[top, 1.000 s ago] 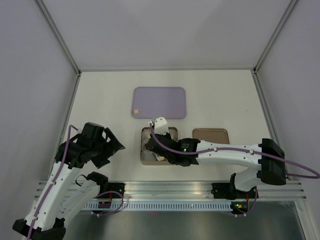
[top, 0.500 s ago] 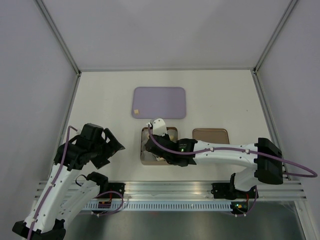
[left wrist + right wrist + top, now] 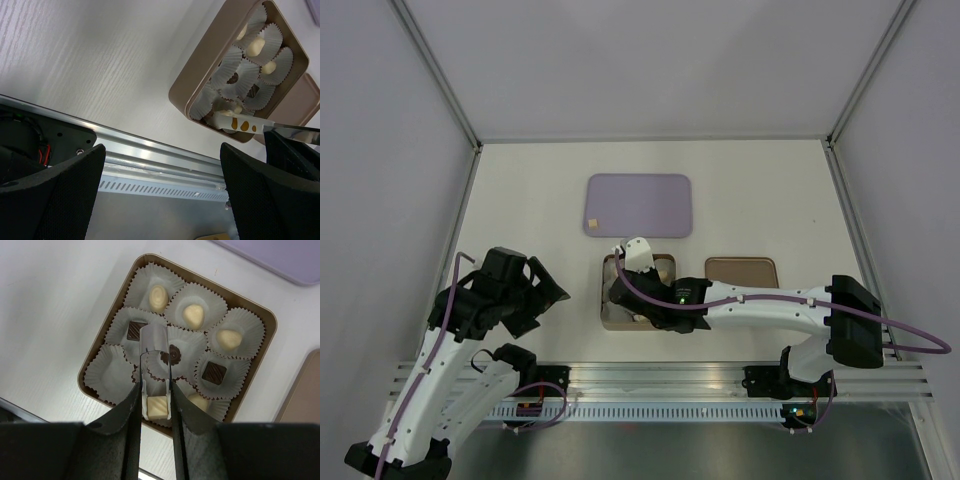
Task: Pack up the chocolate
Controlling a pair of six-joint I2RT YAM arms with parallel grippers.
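Pale tan cube is pinched between the right fingers, hanging over the near edge of the gold box, so that's where the chocolate is right now. Left fingers are spread wide with nothing in them, off to the side.

My worry is that the paper cups are crowded and crinkly. If the cube gets let go off-centre, it could land on a rim or tip into a neighbour that's already filled. The fingers could also snag a frill and drag a cup along.

The one clearly empty cup sits beside the cube, not under it. The cup directly under the cube is covered by the fingers, so I can't tell if it's free. From overhead the right arm hides most of the box. One more tan cube sits on the purple tray.
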